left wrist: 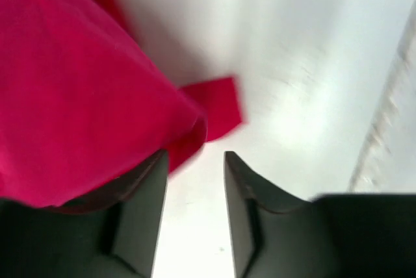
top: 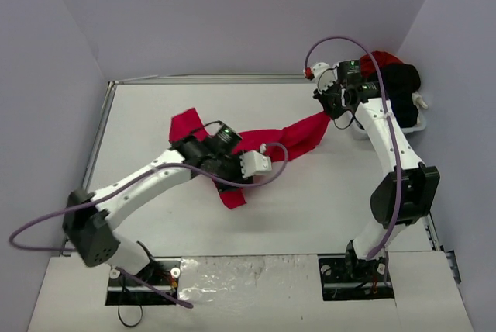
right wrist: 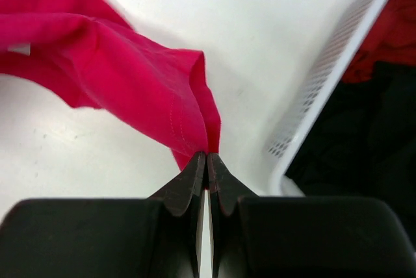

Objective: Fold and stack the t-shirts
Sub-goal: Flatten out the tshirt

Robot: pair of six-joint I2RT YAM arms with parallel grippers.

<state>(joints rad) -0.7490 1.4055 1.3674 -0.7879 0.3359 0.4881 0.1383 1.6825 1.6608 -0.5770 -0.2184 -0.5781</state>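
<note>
spreading-out step: the right gripper (right wrist: 207,156) is clamped on an edge of the red shirt (right wrist: 117,76), and the left gripper (left wrist: 195,158), parted and empty, probably needs to grip it next.

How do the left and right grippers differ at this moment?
Left gripper is open, red t-shirt hanging loose beyond its fingers; right gripper is shut on its edge. The left gripper is mid-table; the right gripper is beside the white basket. Both are at the same shirt.
</note>
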